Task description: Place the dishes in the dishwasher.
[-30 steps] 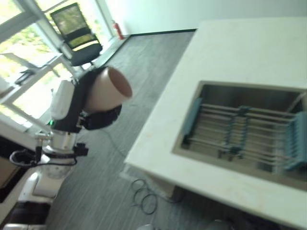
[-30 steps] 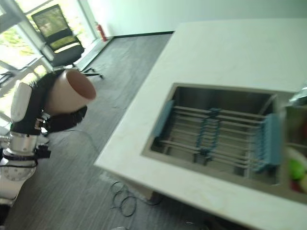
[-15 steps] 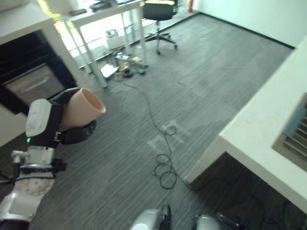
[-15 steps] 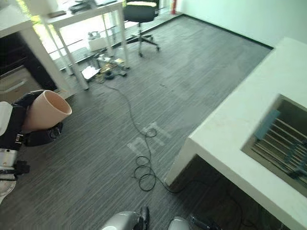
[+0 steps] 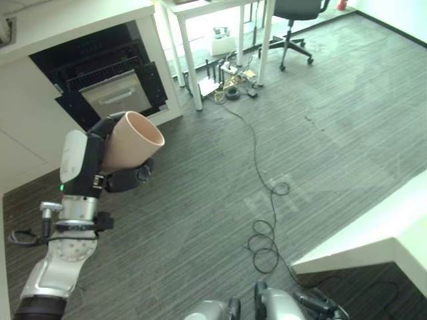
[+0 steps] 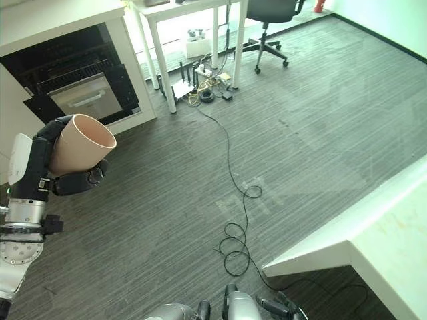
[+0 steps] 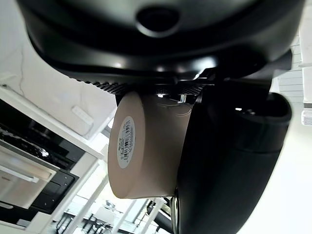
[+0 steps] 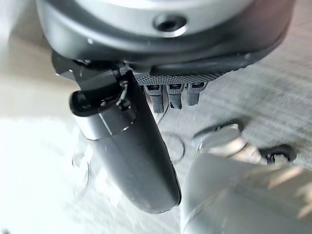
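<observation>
The left robot hand point(image 5: 113, 170) is curled round a tan, smooth, tapered ceramic-looking cup point(image 5: 131, 140) carried above the grey floor point(image 5: 320, 133), probably light, rigid, breakable and best gripped round its wall, towards the open black dishwasher point(image 5: 107, 83).

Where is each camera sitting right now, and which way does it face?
Left eye view: on the head, looking down at the grey floor; the left hand holds a tan cup before the open dishwasher.
Right eye view: beside it, same scene, plus the white counter corner.
Left wrist view: along the left hand, close on the cup's base.
Right wrist view: along the right hand, toward the floor.
Shared: the cup and the dishwasher show in both eye views and the left wrist view.
</observation>
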